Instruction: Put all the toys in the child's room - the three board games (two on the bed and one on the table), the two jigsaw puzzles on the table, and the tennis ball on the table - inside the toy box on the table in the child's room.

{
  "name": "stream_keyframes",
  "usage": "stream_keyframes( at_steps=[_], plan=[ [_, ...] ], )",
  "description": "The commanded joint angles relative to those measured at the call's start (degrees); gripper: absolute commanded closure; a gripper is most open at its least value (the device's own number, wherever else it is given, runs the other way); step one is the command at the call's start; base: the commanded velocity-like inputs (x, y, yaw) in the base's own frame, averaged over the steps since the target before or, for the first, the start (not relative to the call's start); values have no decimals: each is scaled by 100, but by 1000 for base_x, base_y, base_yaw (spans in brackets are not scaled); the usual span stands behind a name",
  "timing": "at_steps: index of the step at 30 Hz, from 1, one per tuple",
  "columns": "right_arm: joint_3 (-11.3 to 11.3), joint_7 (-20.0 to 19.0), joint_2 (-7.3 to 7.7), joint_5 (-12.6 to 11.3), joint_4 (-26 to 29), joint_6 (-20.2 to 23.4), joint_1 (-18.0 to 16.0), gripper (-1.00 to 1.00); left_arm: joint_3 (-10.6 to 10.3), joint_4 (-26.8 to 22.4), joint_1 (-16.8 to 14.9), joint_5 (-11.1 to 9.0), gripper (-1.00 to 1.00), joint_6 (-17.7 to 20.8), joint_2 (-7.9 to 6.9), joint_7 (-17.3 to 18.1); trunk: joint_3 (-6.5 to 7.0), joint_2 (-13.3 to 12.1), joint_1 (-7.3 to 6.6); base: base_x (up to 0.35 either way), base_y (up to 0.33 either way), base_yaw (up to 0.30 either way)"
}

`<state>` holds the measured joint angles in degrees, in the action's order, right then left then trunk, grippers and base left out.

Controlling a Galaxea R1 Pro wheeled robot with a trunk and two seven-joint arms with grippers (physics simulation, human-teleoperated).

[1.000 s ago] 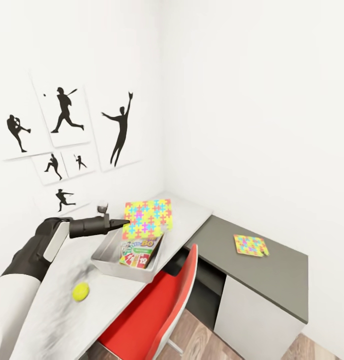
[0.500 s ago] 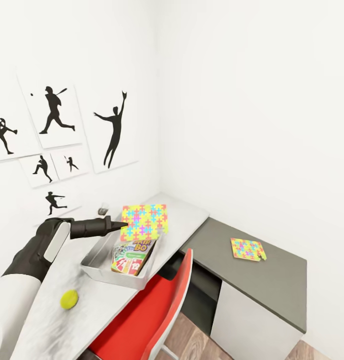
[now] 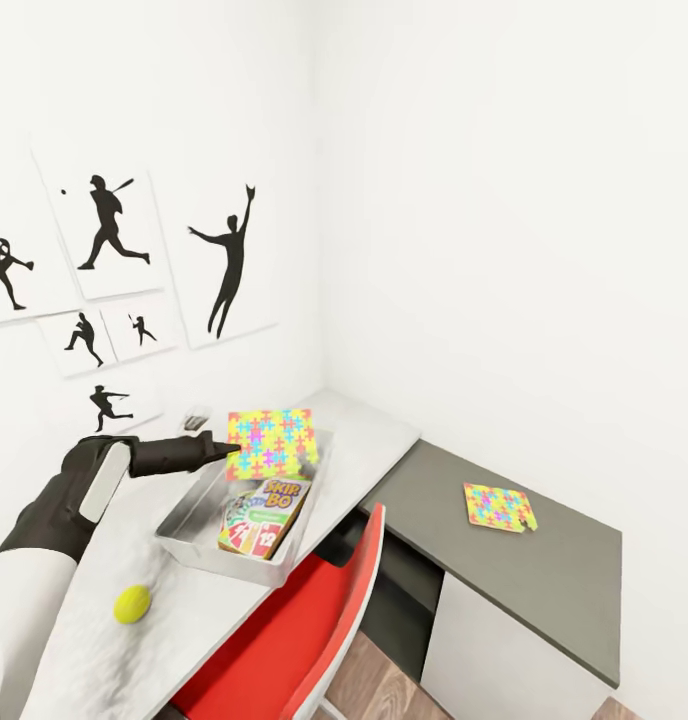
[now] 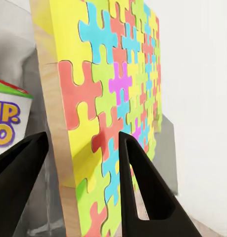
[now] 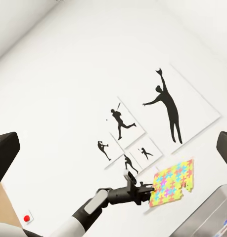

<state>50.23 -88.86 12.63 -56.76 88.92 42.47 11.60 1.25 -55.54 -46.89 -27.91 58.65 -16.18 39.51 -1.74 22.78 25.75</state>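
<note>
Two jigsaw puzzles are in sight. One puzzle (image 3: 270,441) is pinched by its edge in the left tool (image 3: 227,452), standing nearly upright over the far end of the toy box (image 3: 184,515). In the left wrist view this puzzle (image 4: 113,98) sits between the two dark fingers (image 4: 140,182), its wooden edge facing the camera, the jaws closed against it. The right wrist view looks from afar at the left arm (image 5: 93,210) carrying the same slab (image 5: 173,182) before the wall pictures (image 5: 167,106).

The second puzzle (image 3: 498,505) lies flat on the dark part of the worktop (image 3: 574,570), well apart from the box.

Inside the toy box a Skip-Bo game (image 3: 264,515) leans tilted on its edge. The box stands on the light part of the worktop (image 3: 374,430), close to its front edge. A tennis ball (image 3: 133,604) rests on the same light surface, near the box and apart from it, on the robot's side.

A red chair (image 3: 314,630) is pushed up to the worktop just in front of the box.

The right tool's dark fingertips (image 5: 4,158) sit wide apart at the two edges of its own view, with nothing between them.
</note>
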Motion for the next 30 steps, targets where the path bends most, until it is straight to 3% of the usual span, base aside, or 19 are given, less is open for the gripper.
stream_keyframes(
  at_steps=[1, 9, 17, 30],
  plan=[
    [0, -3, 2, -19, 3, 60, 0, -100, 43, -1, -5, -30, 100, 41, -1, -18, -12, 14, 4, 28, 16, 1],
    [4, 0, 2, -16, 3, 60, 0, -100, 91, 7, -4, -29, 100, 37, -4, -303, -12, 14, 4, 6, 4, 0],
    [4, 0, 3, -16, 6, 60, 0, -100, 94, 8, -4, -37, 100, 41, 7, -841, -12, 14, 4, 58, 0, 1],
    [5, 0, 6, 19, 12, 66, 0, -100, 86, 8, -4, -36, 100, 49, 10, -900, -12, 14, 4, 73, 0, 72]
  ],
)
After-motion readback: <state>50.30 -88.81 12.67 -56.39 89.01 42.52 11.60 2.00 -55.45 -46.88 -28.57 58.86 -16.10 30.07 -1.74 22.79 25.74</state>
